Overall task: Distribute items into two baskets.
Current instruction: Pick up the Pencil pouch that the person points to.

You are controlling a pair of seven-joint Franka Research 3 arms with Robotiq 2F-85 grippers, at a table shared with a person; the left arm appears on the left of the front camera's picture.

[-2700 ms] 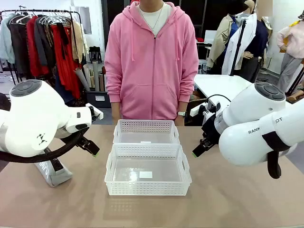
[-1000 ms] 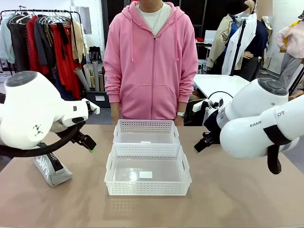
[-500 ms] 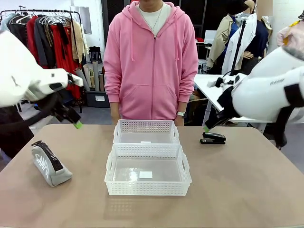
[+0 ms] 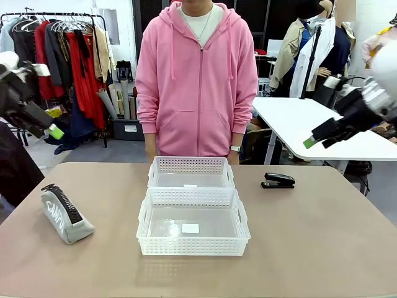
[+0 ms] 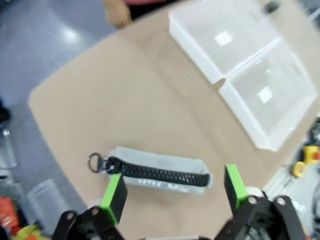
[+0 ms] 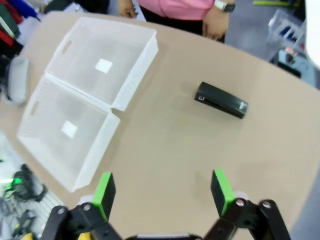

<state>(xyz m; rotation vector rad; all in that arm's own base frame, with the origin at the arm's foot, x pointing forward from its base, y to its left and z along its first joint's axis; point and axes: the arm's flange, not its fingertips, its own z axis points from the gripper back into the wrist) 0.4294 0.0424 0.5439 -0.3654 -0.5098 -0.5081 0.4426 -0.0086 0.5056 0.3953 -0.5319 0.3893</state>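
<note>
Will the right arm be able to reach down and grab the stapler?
Probably yes. The right gripper is open above the table, and the stapler lies alone with nothing around it.

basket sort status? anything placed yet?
Done: nothing; the larger basket and smaller basket hold no items. In hand: nothing; left gripper and right gripper are open and empty, above the table. Left: the pouch lies to the robot's left of the baskets, the stapler to their right; both need placing.
</note>
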